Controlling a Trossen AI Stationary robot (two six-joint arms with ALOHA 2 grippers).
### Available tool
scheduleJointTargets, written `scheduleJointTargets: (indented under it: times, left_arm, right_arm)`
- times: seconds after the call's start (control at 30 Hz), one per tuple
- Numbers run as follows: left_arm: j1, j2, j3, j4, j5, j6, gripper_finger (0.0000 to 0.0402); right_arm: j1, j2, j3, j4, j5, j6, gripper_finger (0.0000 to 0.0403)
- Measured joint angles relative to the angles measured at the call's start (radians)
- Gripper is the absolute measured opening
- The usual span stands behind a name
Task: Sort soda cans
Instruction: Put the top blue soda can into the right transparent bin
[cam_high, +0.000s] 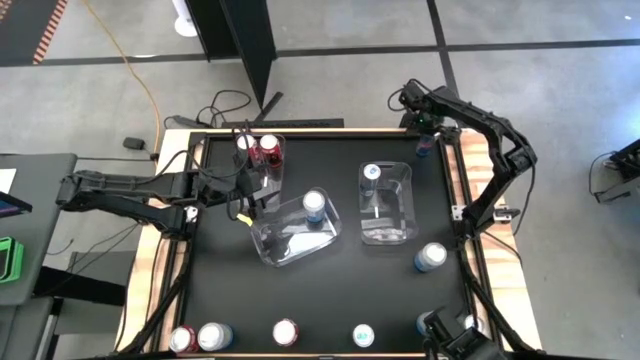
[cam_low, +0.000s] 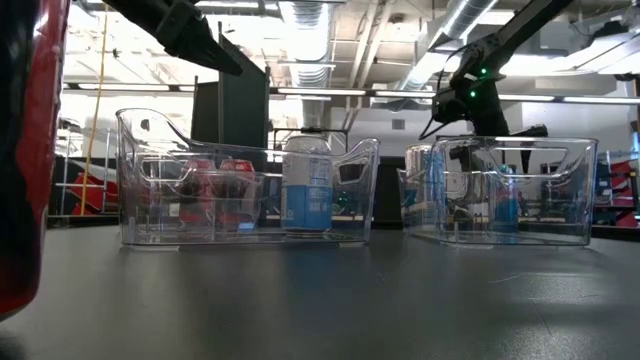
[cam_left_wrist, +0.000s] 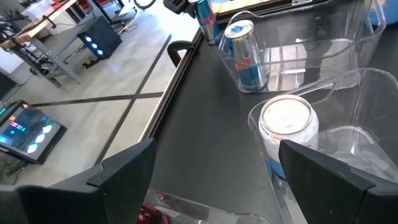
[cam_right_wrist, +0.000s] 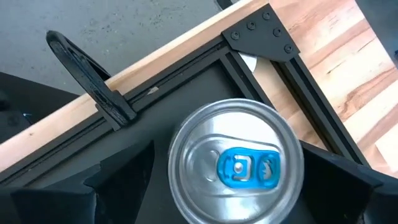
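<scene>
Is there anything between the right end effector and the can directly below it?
Nothing visible. The right end effector is open, its fingers on either side of the blue-tabbed can at the table's far right corner, with no object between them.

Your high view looks straight down on the whole worktop (cam_high: 320, 290), far off. Your low view sits at worktop level, facing level across into the room; both share the two clear bins (cam_low: 245, 190), left one at 9 o'clock of centre overhead. Your left wrist view looks obliquely, close, over the silver-white can (cam_left_wrist: 287, 127) in that bin. Your right wrist view looks down, very close, on a can top (cam_right_wrist: 236, 163) at the worktop's 1 o'clock corner.
</scene>
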Motion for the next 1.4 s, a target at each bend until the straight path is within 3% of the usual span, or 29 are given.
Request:
scheduleJointTargets:
  times: [0.4, 0.9, 1.4]
  left_arm:
    - [0.0, 0.0, 0.0, -0.003, 0.0, 0.001, 0.0335]
    - [0.0, 0.0, 0.0, -0.003, 0.0, 0.001, 0.0335]
    - [0.0, 0.0, 0.0, -0.003, 0.0, 0.0, 0.0335]
  right_arm:
    - [-0.002, 0.0, -0.029, 0.033, 0.0, 0.0, 0.0378]
    - [0.005, 0.0, -0.028, 0.049, 0.005, -0.008, 0.0259]
    - [0.084, -0.005, -0.028, 0.037, 0.052, -0.057, 0.0242]
